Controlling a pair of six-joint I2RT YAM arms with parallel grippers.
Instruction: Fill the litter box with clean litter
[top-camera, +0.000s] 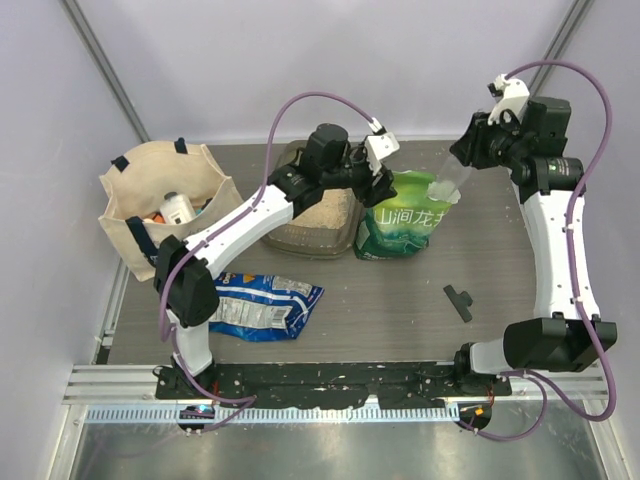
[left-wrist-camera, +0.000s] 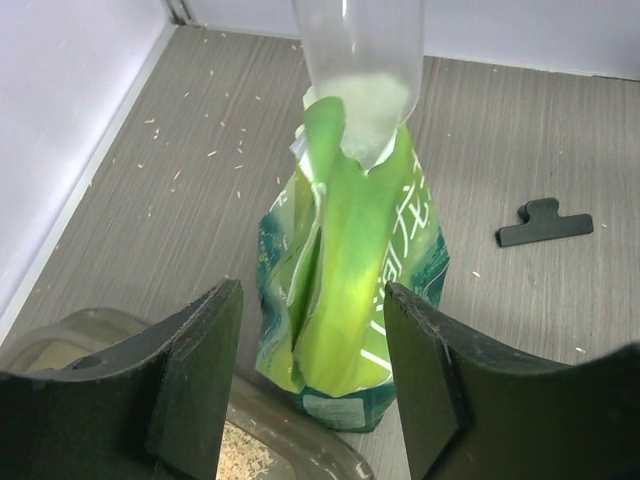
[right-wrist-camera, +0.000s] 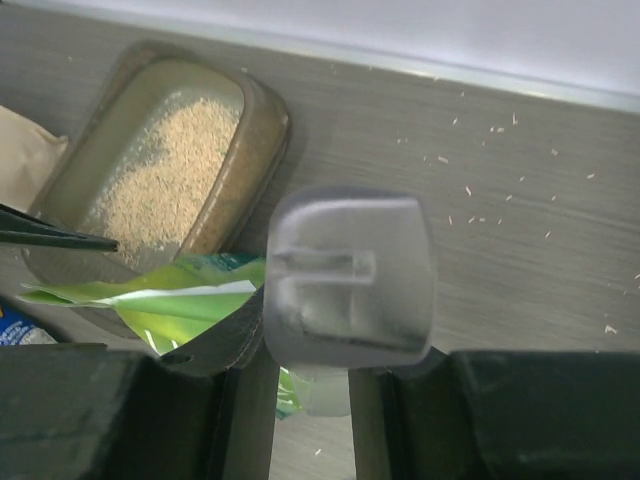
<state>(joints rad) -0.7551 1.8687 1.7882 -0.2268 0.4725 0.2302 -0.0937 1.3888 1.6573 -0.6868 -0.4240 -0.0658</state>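
Your right gripper (right-wrist-camera: 312, 405): jaws clamped on handle of clear scoop (right-wrist-camera: 350, 275). Scoop mouth dips into open top of green bag (left-wrist-camera: 350, 260), just beyond fingers.
Your left gripper (left-wrist-camera: 310, 300): jaws spread, nothing pinched. Same bag stands upright just ahead, framed between both fingers.
Litter box (right-wrist-camera: 265, 130): below and behind left fingers, rim right against bag base. Tan litter (right-wrist-camera: 165, 170) lies inside.
Black clip (left-wrist-camera: 545, 222): on table, ahead-right of left gripper, apart from bag.
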